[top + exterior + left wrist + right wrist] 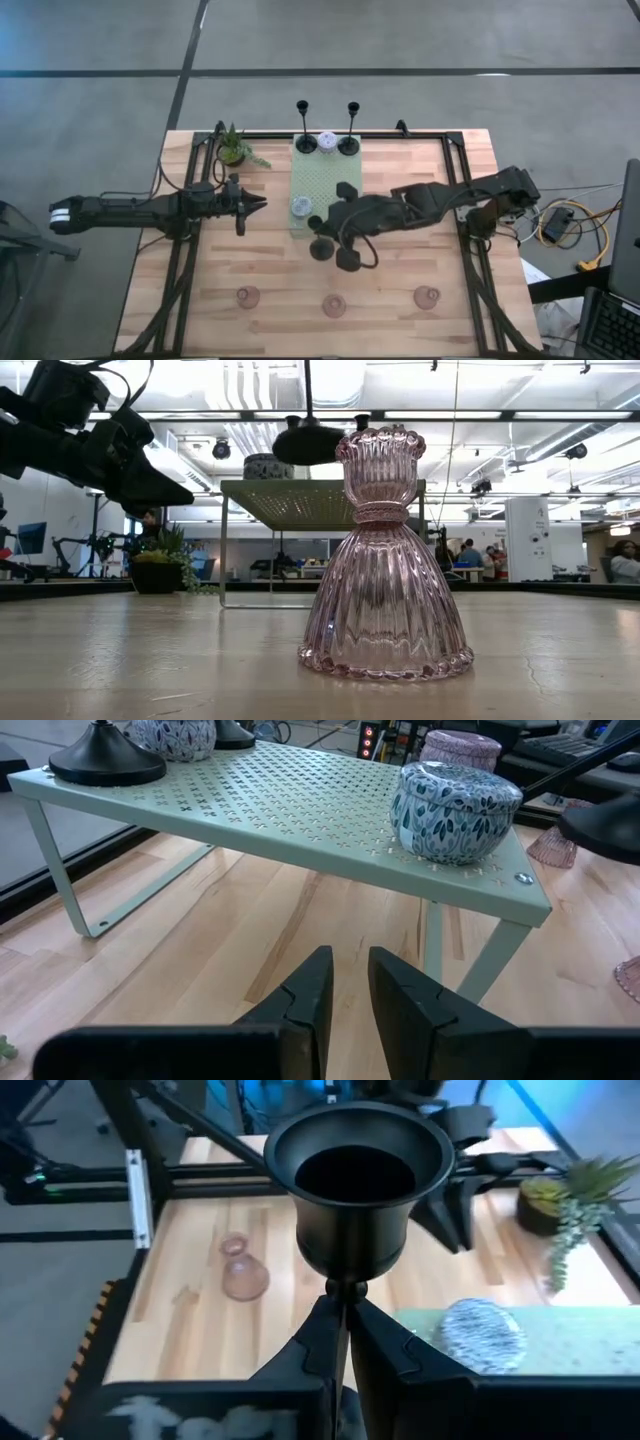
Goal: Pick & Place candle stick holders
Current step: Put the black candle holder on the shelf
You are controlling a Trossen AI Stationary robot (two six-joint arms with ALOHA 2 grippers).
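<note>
My right gripper [343, 1318] is shut on a slim black candlestick [352, 1190], held up by the middle of the near edge of the pale green shelf [325, 185]. Two more black candlesticks [303, 140] [350, 140] stand by their round bases at the shelf's far end. Three pink ribbed glass holders [247, 296] [334, 305] [427, 296] stand in a row near the table's front edge. My left gripper [348, 990] hovers left of the shelf, pointing at it, with a narrow gap between its fingers and nothing in it. My right gripper pinches the candlestick's thin stem [344, 1292] just under the cup, between its two fingers. The fingers slant down from the table's right and lie across the stem. The candlestick is lifted clear of the table, and its round base [310, 440] hangs in the air.
Three patterned round tins [327, 143] [301, 207] sit on the shelf, one at its far end, one at its near left and a pink one at its near right. A small potted plant [235, 150] stands at the far left. Black frame rails [185, 250] run along the table's sides.
</note>
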